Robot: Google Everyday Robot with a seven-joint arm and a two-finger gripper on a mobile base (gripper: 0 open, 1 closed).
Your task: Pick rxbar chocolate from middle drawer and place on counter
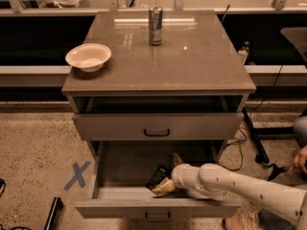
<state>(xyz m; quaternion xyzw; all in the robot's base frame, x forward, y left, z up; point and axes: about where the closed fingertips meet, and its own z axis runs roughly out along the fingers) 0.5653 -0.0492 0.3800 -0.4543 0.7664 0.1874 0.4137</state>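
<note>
Above the speckled floor (38, 143), the wide, deep grey middle drawer (124, 171) is standing open. Inside it, the pale gripper (163, 187) is meeting the flat black-wrapped rxbar chocolate (157, 176); whether it is holding the bar I cannot tell. With a shallow hold, the bar may be slipping back into the drawer on lifting.

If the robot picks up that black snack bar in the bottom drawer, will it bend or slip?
The bar looks small and flat, so it is probably light and fairly stiff. It is in a wrapper, so it might be a bit slippery. It lies right by the hand down in the open drawer, so a nudge would likely slide it, not roll it.
</note>
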